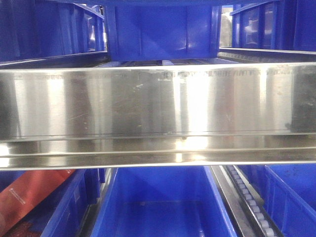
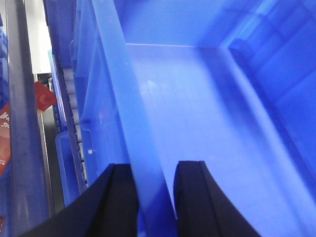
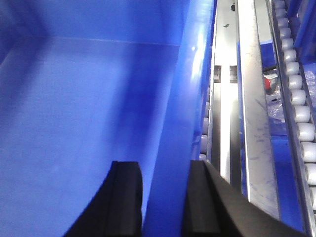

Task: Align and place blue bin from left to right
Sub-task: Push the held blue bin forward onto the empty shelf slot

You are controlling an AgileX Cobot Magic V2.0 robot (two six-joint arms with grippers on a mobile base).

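Blue bin (image 1: 163, 190), empty above the steel beam (image 1: 158, 113) beside the roller track (image 1: 249, 202), looks stiff, light yet wide and slick, so you should grip both side walls, where your left tool (image 2: 155, 167) and right tool (image 3: 162, 164) each pinch one.

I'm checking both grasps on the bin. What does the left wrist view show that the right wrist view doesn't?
Only the left wrist view: the left gripper closed on the blue bin at its left wall, with a red packet beyond it. Only the right wrist view: the right gripper closed on the right wall, beside a steel rail and roller track. Both: the bin's empty interior.
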